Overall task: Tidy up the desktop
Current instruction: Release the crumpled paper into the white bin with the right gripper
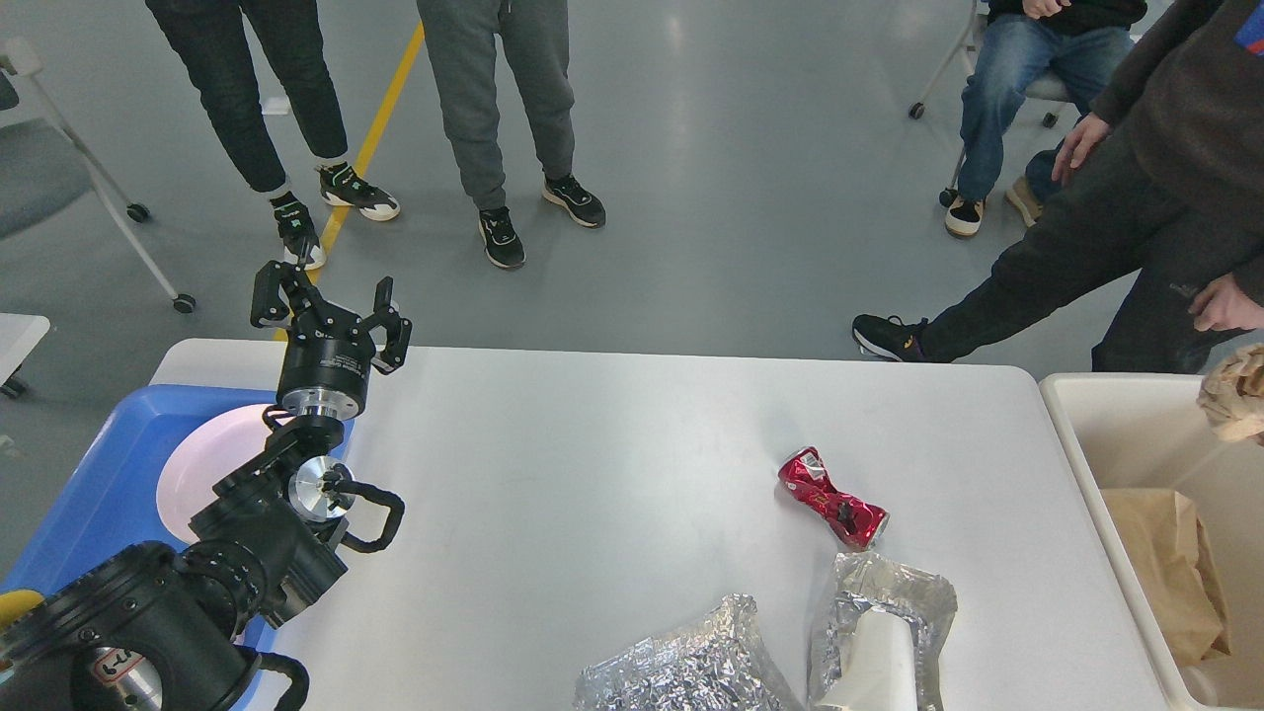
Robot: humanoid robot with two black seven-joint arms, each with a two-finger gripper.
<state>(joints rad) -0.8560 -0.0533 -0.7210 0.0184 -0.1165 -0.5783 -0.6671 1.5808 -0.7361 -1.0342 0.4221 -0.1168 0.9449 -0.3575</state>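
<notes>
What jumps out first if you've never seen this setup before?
The black left gripper, fingers spread open and empty, is raised over the far left corner of the white desktop. To the right lies a crushed red can, with crumpled foil near the front edge.

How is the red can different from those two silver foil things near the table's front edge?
The crushed red can is glossy red, narrow and pinched in the middle; the foil pieces are silver, wider and crinkled. The can lies whole in view; both foil pieces run off the bottom edge. All rest on the white desktop.
</notes>
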